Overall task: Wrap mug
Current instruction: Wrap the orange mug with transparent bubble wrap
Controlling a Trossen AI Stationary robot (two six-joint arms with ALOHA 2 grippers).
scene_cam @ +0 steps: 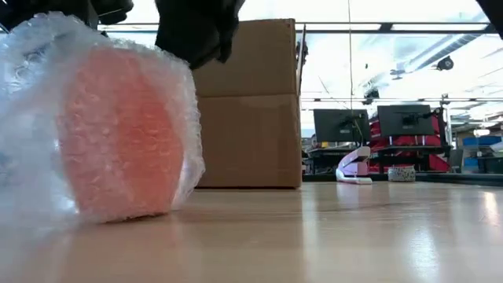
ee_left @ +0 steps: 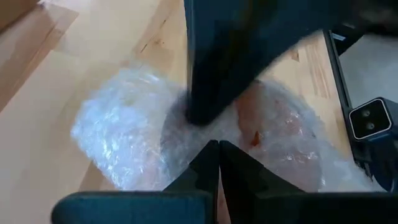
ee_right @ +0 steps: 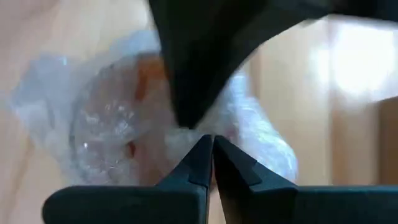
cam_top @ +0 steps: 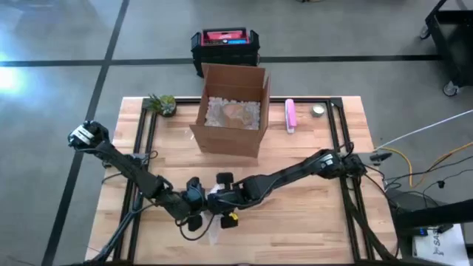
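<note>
Orange mug [scene_cam: 118, 134], already inside bubble wrap [scene_cam: 31, 118], sits at about 6 o'clock on the counter [cam_top: 310, 214], near the front edge, directly between the two end effectors.

Left end effector [cam_top: 194, 201] is at the bundle's 9 o'clock side, right end effector [cam_top: 225, 193] at its 3 o'clock side; both are touching or just short of it. So neither arm is clearly nearer.

Each wrist view shows its own fingers pressed tip to tip, closed, with wrap right at the tips; looks like each is pinching film, but I can't confirm the film is actually caught.

Low view: the bundle rests on the counter, wrap loose and flaring on one side. Can't tell the mug's long axis through the wrap.

Cardboard box [cam_top: 230, 111] with packing fill stands at 12 o'clock, well apart.

My read: the next move is closing off the loose wrap.
</note>
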